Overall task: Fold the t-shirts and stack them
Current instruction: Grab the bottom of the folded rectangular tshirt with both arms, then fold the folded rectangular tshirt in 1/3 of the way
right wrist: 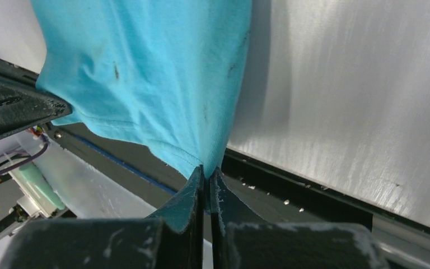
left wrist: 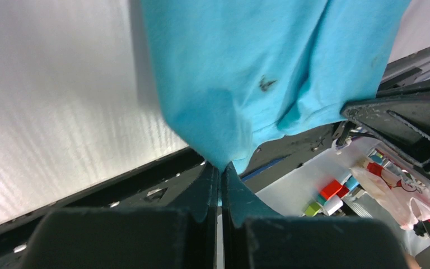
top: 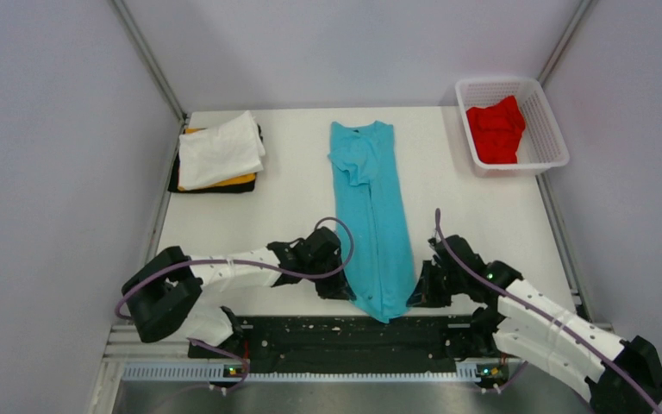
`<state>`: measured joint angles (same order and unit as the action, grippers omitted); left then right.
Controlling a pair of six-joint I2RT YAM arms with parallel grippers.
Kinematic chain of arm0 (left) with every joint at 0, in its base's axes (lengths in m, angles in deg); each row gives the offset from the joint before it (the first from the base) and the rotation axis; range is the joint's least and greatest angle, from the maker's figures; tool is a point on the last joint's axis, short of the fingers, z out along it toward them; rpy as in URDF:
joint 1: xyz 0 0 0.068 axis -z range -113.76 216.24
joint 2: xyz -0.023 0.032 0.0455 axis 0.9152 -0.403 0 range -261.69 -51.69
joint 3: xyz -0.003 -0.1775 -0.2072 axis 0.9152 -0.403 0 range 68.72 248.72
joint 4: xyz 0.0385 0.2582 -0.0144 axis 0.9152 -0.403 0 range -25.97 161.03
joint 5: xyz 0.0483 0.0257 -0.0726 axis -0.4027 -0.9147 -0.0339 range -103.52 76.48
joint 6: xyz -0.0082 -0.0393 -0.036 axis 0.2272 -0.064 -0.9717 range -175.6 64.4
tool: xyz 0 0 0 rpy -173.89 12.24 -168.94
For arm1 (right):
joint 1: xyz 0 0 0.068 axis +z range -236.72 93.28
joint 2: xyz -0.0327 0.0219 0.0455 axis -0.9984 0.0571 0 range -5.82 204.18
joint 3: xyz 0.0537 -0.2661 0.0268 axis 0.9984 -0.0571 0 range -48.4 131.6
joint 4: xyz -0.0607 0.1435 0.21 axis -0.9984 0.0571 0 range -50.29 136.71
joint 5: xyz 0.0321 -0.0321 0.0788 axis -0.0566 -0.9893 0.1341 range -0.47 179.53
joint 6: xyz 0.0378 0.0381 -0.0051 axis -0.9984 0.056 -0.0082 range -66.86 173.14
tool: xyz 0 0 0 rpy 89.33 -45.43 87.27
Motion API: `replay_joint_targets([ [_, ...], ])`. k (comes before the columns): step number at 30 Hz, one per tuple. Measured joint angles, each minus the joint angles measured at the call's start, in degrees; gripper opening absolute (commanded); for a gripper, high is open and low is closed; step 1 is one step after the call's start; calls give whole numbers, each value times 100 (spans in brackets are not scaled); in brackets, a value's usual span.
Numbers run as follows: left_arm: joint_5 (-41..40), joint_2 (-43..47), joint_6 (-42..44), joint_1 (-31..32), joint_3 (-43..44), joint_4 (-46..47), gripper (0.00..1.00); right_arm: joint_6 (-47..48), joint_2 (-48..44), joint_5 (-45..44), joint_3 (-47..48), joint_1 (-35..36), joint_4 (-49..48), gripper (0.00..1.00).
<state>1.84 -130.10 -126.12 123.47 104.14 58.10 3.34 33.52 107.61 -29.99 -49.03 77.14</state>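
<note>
A turquoise-blue t-shirt (top: 369,220) lies folded into a long strip down the middle of the table, collar at the far end. My left gripper (top: 345,291) is shut on its near left hem corner (left wrist: 224,157). My right gripper (top: 414,297) is shut on the near right hem corner (right wrist: 199,159). The hem sags between them over the table's near edge. A white t-shirt (top: 220,148) tops a folded stack at the far left, with a yellow-orange one (top: 233,182) and a black one (top: 175,181) beneath. A red t-shirt (top: 496,129) lies crumpled in the basket.
The white mesh basket (top: 541,157) stands at the far right corner. A black rail (top: 345,341) runs along the near edge between the arm bases. Grey walls close in on the left, right and back.
</note>
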Motion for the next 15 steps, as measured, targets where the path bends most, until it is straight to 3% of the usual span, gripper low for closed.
replay_joint_targets([
  [9,337,-723,741,-1768,1268,-103,0,844,2426,-487,2074,-404,-376,0],
  [15,485,-1707,1217,-2398,2564,-197,0,1471,3622,-610,3171,-1014,-592,0],
])
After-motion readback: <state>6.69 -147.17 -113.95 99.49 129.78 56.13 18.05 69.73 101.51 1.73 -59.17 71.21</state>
